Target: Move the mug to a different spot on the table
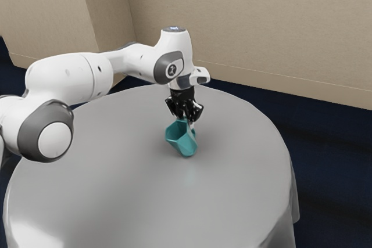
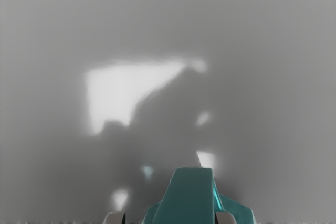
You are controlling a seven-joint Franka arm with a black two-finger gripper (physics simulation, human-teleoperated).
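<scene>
While my black two-finger gripper [image 1: 185, 119] pinches, fingers nearly closed, the rim of the teal faceted mug [image 1: 181, 139], tilted at frame centre over the round grey table [image 1: 116, 201], I log: carry step; next likely needs a level set-down elsewhere.

Round glossy grey table [image 1: 116, 201]

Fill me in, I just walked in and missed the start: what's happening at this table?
A white robot arm is handling a teal angular mug on a round grey table. Its black two-finger claw is closed on the mug's rim from above, near the table's middle. The mug hangs tilted, low over the surface; whether its base touches the table is hard to tell. It is not yet set down at a new spot.
</scene>
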